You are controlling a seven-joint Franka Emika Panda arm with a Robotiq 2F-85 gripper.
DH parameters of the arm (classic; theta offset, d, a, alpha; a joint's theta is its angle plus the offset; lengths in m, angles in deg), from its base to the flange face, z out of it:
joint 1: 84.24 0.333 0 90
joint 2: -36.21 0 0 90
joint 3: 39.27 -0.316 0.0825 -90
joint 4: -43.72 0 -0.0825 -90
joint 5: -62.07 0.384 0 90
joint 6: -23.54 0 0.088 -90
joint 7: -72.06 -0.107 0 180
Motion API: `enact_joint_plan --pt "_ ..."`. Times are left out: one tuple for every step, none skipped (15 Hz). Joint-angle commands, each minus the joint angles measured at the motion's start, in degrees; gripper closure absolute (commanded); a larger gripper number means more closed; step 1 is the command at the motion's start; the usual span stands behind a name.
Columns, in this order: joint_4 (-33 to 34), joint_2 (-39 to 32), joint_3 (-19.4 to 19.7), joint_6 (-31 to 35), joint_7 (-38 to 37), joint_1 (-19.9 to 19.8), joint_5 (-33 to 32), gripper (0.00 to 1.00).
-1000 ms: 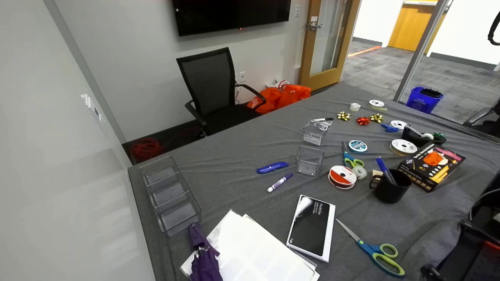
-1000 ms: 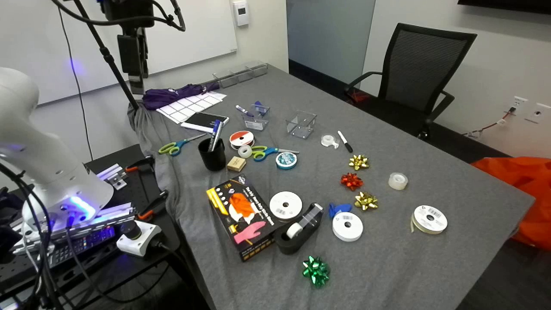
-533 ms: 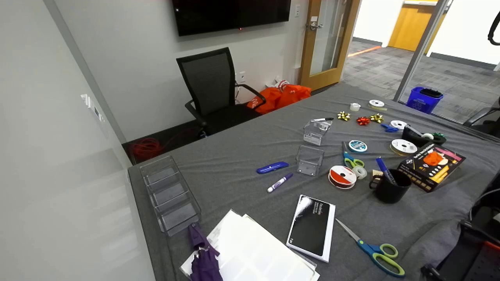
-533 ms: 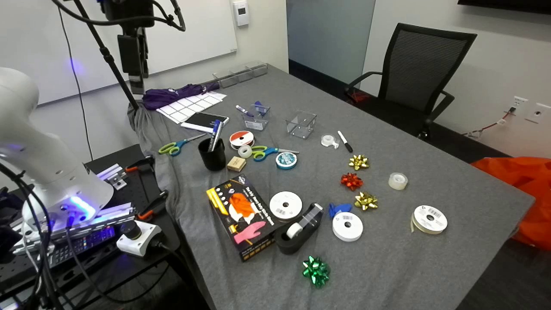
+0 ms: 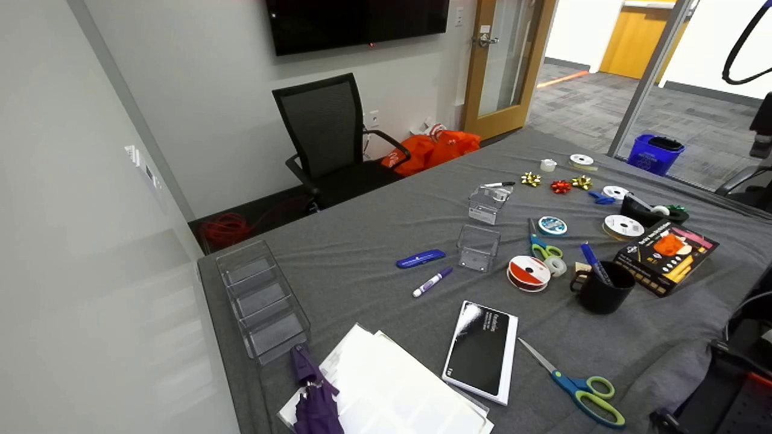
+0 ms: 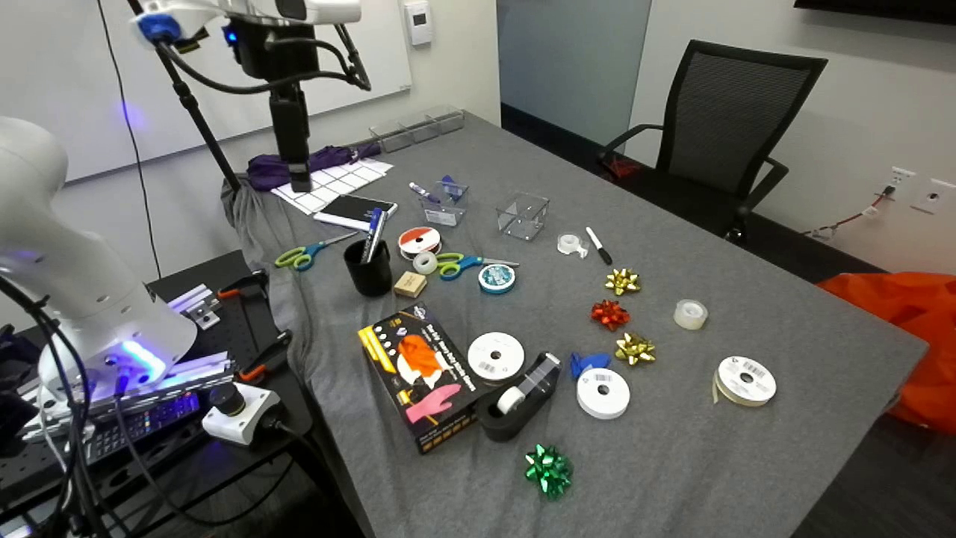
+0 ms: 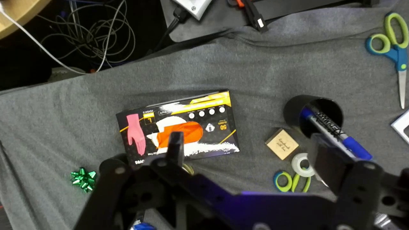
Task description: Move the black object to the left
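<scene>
Wrist view: my empty gripper [image 7: 249, 148] is hovering, fingers [image 7: 330, 166] spread wide, and a black mug [image 7: 292, 111] is holding markers [image 7: 330, 129].

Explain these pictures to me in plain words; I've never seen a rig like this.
The machine is a white robot arm ending in a black gripper. Two pictures come from cameras standing apart from the robot; the third looks down from its wrist, so the gripper's two fingers show up close. On the cloth-covered table lie scissors, ribbon spools, gift bows, a glove box, a black tape dispenser and, among other things, a black mug with markers in it. Nothing is held: the fingers stand apart, above the table.
</scene>
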Motion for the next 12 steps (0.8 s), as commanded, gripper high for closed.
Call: enact_joint_plan --pt "2.98 -8.29 1.07 6.18 4.53 -0.29 -0.79 0.00" --pt "4.55 -10.61 1.46 7.90 6.84 -0.35 -1.20 0.00" --pt "5.88 -12.42 1.80 9.02 8.82 -0.46 -0.96 0.00" --pt "8.03 -14.53 2.45 10.51 13.31 -0.47 -0.97 0.00" --pt "9.31 -15.90 2.72 12.17 15.71 -0.66 -0.41 0.00" --pt "11.04 -17.51 3.19 14.37 18.39 -0.88 0.83 0.00" --pt "12.57 -19.01 3.46 16.10 21.04 -1.20 1.26 0.00" --pt "14.10 -20.49 3.71 18.25 24.99 -1.54 0.22 0.00" --pt "10.28 -16.72 2.32 15.80 18.88 -1.50 0.07 0.00" --pt "11.78 -18.07 2.52 16.92 21.26 -1.80 0.05 0.00" --pt "12.79 -19.00 2.63 17.24 22.48 -2.02 0.04 0.00" --pt "13.31 -19.55 2.62 17.33 22.96 -2.12 0.03 0.00"
